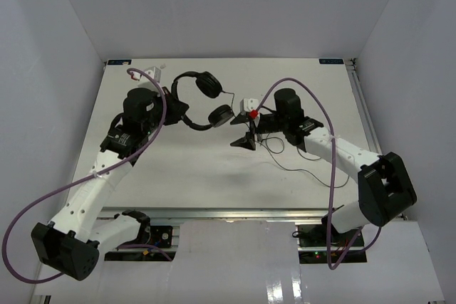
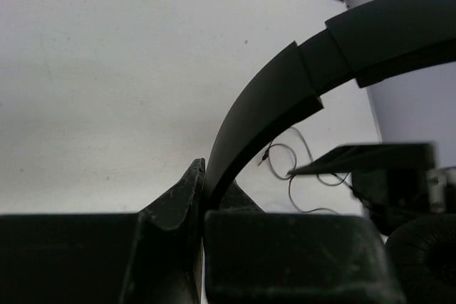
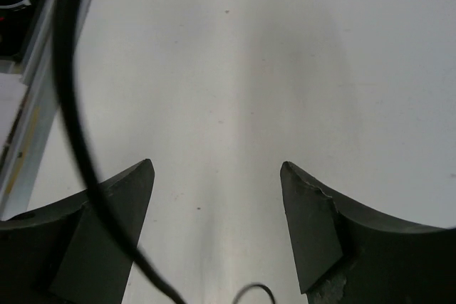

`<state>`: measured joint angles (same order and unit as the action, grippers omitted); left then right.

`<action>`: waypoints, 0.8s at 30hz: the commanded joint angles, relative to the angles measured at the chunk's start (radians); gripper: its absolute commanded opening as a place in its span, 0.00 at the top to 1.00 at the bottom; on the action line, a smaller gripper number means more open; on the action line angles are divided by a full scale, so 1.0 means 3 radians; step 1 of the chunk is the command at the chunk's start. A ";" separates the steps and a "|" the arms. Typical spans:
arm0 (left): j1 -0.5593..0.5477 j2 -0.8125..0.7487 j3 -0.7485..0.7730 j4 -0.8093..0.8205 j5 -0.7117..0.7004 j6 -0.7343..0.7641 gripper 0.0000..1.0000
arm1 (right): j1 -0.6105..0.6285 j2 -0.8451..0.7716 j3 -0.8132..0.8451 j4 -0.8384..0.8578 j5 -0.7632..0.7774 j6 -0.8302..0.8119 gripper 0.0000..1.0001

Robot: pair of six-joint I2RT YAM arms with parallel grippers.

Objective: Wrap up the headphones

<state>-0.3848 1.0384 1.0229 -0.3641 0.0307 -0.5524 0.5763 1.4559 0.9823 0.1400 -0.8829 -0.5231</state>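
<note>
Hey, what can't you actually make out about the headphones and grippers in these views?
Top view: the gripped part of the headband, hidden beneath the fingertips of the left gripper.
Left wrist view: one earcup, cut off at the bottom-right corner.
Right wrist view: cord, blurred near the lens; contact with right gripper unclear.

The left gripper (image 2: 204, 176) is clamped on the headphones (image 2: 263, 97), its arm stretched forward. The right gripper (image 3: 216, 167) hangs wide open, its arm bent inward.
</note>
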 commanded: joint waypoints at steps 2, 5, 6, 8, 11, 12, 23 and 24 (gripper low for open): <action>0.0183 0.0141 0.0541 0.0140 0.0263 -0.0458 1.00 | 0.0061 -0.0103 -0.0232 0.0573 -0.0350 0.0289 0.25; 0.0328 0.0270 0.0695 0.0245 0.0460 -0.0620 1.00 | 0.0063 -0.0123 -0.0241 0.0689 -0.0441 0.0456 0.29; 0.0363 0.0299 0.0701 0.0252 0.0508 -0.0663 1.00 | 0.0063 -0.0123 -0.0246 0.0699 -0.0466 0.0470 0.31; 0.0446 0.0365 0.0755 0.0321 0.0669 -0.0817 1.00 | 0.0058 -0.0113 -0.0275 0.0890 -0.0546 0.0681 0.38; 0.0643 0.0421 0.0879 0.0384 0.0800 -0.0963 1.00 | 0.0061 -0.0125 -0.0335 0.1052 -0.0622 0.0877 0.41; 0.0720 0.0441 0.0925 0.0413 0.0851 -0.1006 1.00 | 0.0059 -0.0127 -0.0366 0.1111 -0.0652 0.0945 0.42; 0.1238 0.0875 0.1245 0.0775 0.1187 -0.1557 1.00 | 0.0095 -0.0192 -0.0555 0.1113 -0.0630 0.1098 0.54; 0.1250 0.0910 0.1248 0.0801 0.1177 -0.1608 1.00 | 0.0121 -0.0185 -0.0536 0.1024 -0.0595 0.1050 0.58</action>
<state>-0.0222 1.2932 1.3549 -0.2104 0.3368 -0.9298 0.5961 1.4335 0.8141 0.4542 -1.0595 -0.2024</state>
